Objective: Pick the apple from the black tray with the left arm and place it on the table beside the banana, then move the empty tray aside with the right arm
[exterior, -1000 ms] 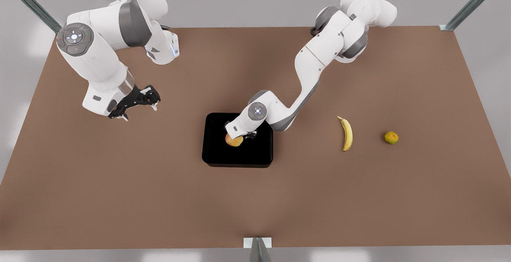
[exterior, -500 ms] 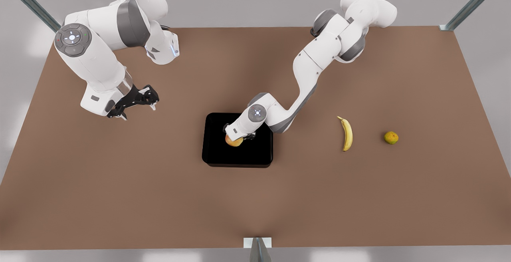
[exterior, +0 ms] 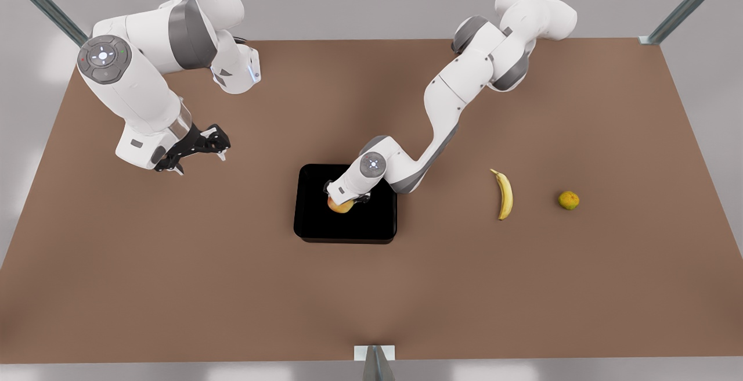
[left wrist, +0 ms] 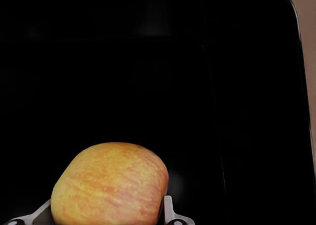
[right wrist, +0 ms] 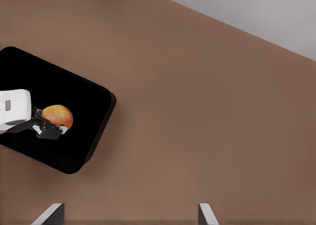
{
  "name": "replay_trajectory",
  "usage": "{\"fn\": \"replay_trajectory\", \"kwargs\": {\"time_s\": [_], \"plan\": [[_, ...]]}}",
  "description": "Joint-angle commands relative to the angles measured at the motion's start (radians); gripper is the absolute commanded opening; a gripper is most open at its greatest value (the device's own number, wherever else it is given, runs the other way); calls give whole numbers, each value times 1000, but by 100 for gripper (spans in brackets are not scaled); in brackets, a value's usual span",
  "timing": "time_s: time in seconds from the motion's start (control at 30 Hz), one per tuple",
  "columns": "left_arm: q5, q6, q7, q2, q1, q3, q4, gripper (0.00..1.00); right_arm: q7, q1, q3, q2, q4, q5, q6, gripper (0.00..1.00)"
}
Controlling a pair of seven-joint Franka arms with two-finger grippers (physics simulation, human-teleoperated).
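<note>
The reddish-orange, yellow-streaked apple point(exterior: 339, 205) sits inside the glossy black tray point(exterior: 313, 224), near its middle, gripped between the left claw's point(exterior: 347, 198) fingers point(left wrist: 168, 211). The rounded-cornered tray lies flat mid-counter point(exterior: 232, 288). The curved yellow banana point(exterior: 505, 195) lies well apart, toward the front view's right

The left hand point(exterior: 347, 197) is sitting inside the black tray point(exterior: 371, 227), its fingers point(left wrist: 168, 210) pressing both sides of the apple point(exterior: 339, 205). The tray's raised wall is ringing this hand on all sides; the way upward is standing open. Toward the banana point(exterior: 504, 194), bare counter point(exterior: 441, 265) is lying past the tray wall. The right hand point(exterior: 200, 147) is hovering with fingers spread, well apart from the tray, with open counter lying between them.
</note>
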Motion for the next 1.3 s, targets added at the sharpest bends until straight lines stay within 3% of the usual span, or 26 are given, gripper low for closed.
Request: {"fn": "replay_trajectory", "kwargs": {"time_s": [0.0, 0.1, 0.2, 0.27, 0.57, 0.93, 1.0, 1.13, 1.2, 1.27], "plan": [[8, 4, -17, -1, 0, 0, 1, 95, 3, 0, 0, -1, 0, 1, -1, 100], [8, 2, 8, -1, 0, 0, 1, 85, 3, 0, 0, -2, 0, 1, -1, 100], [8, 1, 11, -1, 0, 0, -1, 82, 3, 0, 0, 0, 0, 1, -1, 100], [8, -2, 11, -3, 0, 0, -1, 76, 3, 0, 0, -2, 0, 1, -1, 100], [2, -33, 11, -47, 2, 0, -4, 75, 3, 3, 2, -2, 0, 2, -2, 100], [-28, -337, 32, -276, 40, 3, -113, 72, 3, 3, 17, -2, 0, -2, -8, 100], [-28, -352, 35, -331, 58, 3, -171, 72, 24, 3, 43, -4, 0, -4, -8, 100], [-36, -435, 98, -426, 129, 4, -259, 72, 26, 6, 198, 19, 43, -4, 19, 100], [-35, -481, 163, -468, 179, 4, -288, 72, 18, 6, 221, 27, 43, -4, 24, 100], [-33, -486, 216, -498, 222, 4, -317, 72, 12, 31, 242, 176, 62, -8, 24, 100]]}}
